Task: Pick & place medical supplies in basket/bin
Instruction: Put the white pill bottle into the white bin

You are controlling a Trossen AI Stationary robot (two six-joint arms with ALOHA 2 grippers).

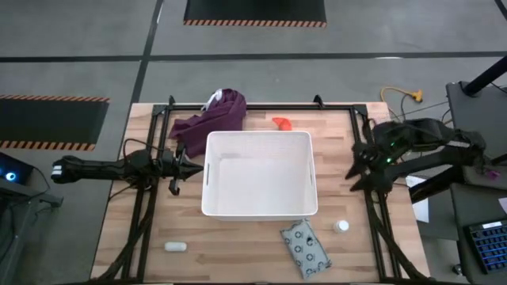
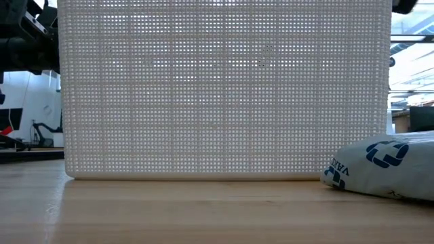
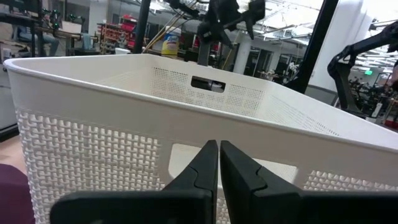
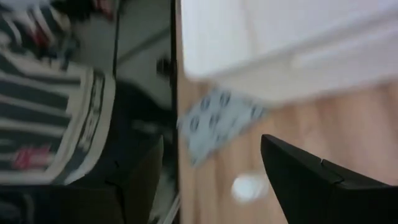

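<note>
The white basket (image 1: 310, 198) stands mid-table, and its perforated wall (image 2: 224, 88) fills the low view. The grey-green dotted packet (image 1: 305, 248) (image 2: 383, 166) (image 4: 217, 121) lies flat near its near right corner. The tiny white bottle (image 1: 341, 226) (image 4: 249, 185) stands beside the packet. The white oblong piece (image 1: 176, 246) lies near left, and the orange tube (image 1: 281, 123) lies behind the basket. My left gripper (image 1: 196, 168) (image 3: 219, 148) is shut, just off the basket's left wall (image 3: 93, 155). My right gripper (image 1: 354, 172) (image 4: 211, 140) is open, hovering right of the basket.
A purple cloth (image 1: 210, 119) is bunched at the basket's far left corner. Black frame bars (image 1: 142, 206) run along the table's left and right sides. Bare wood (image 1: 238, 245) lies between the oblong piece and the packet.
</note>
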